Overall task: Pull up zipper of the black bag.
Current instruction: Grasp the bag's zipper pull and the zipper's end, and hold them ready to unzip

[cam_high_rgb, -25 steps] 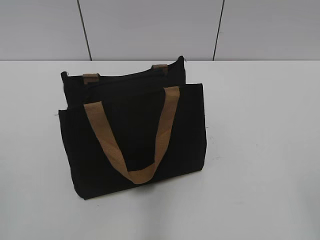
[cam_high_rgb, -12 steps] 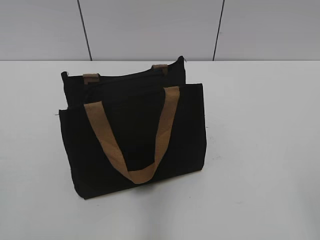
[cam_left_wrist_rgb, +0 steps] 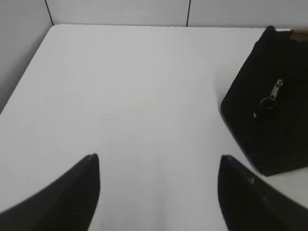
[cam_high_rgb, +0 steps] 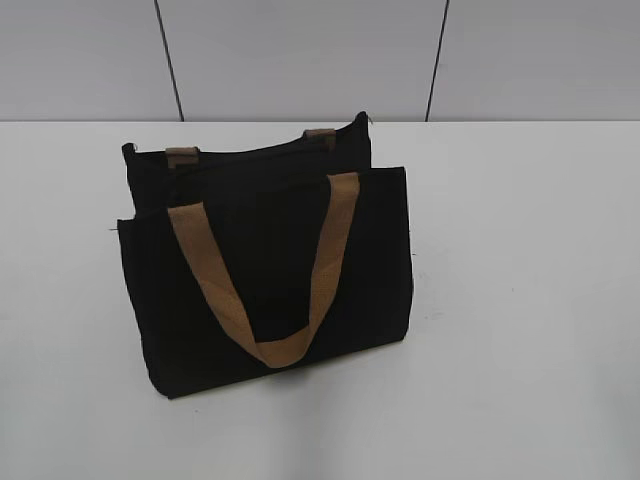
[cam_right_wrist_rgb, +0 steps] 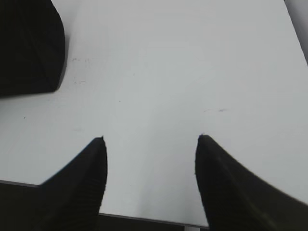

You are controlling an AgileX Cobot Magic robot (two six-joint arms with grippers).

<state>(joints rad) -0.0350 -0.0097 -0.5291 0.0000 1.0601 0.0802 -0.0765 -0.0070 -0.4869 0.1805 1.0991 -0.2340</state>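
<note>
The black bag stands upright on the white table, left of centre in the exterior view, a tan handle hanging down its front. The zipper line runs along its top edge. In the left wrist view the bag's end is at the right, with the silver pull tab hanging on it. My left gripper is open over bare table, well left of the bag. My right gripper is open near the table's front edge; a bag corner shows at the upper left. Neither gripper shows in the exterior view.
The white table stretches bare to the right and front of the bag. A grey panelled wall stands behind the table. The table's front edge lies just below my right gripper.
</note>
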